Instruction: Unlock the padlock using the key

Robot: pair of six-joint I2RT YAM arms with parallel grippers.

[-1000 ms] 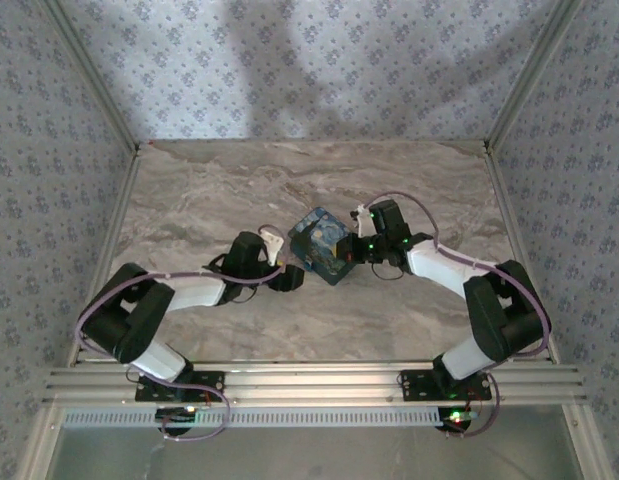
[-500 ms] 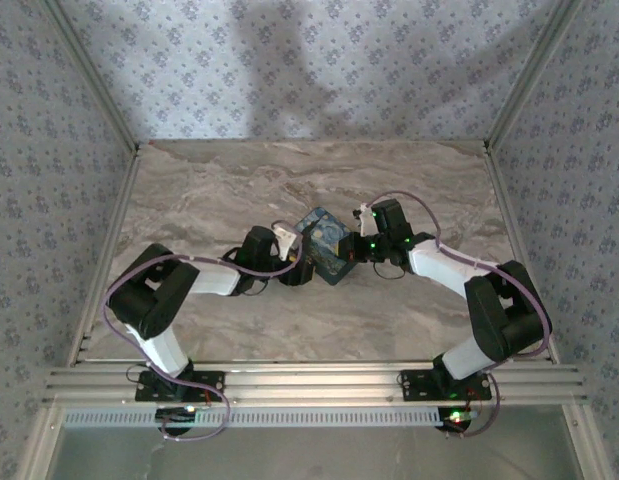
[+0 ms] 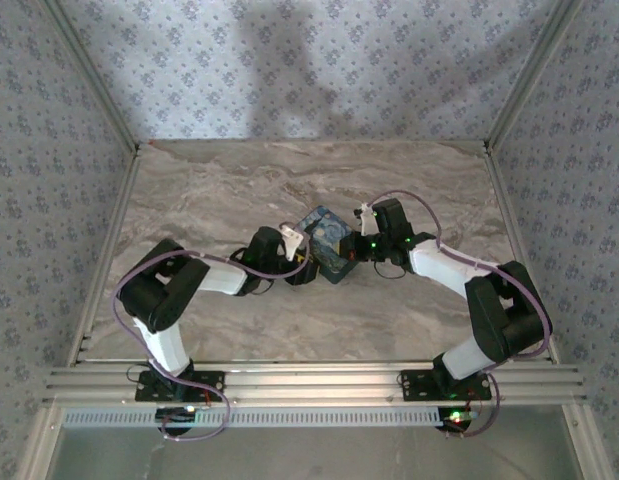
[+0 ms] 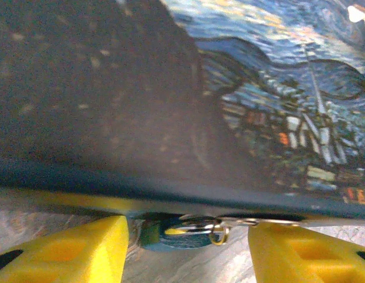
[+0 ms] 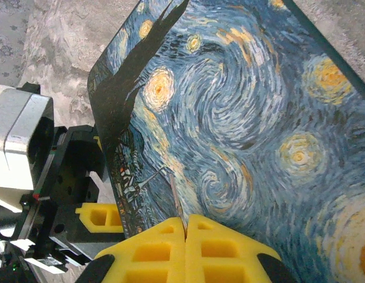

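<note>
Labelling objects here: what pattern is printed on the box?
A blue-and-yellow swirling starry-sky painting covers the box, clearest from the right wrist view.

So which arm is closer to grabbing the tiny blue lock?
Left. The left fingers stand apart on either side of the teal padlock, which is tucked under the edge of the painted box. The right fingers are shut together, facing the box's swirly side.

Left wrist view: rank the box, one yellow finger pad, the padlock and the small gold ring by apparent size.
1. box
2. yellow finger pad, nearness inflates it
3. padlock, partly hidden
4. gold ring
</note>
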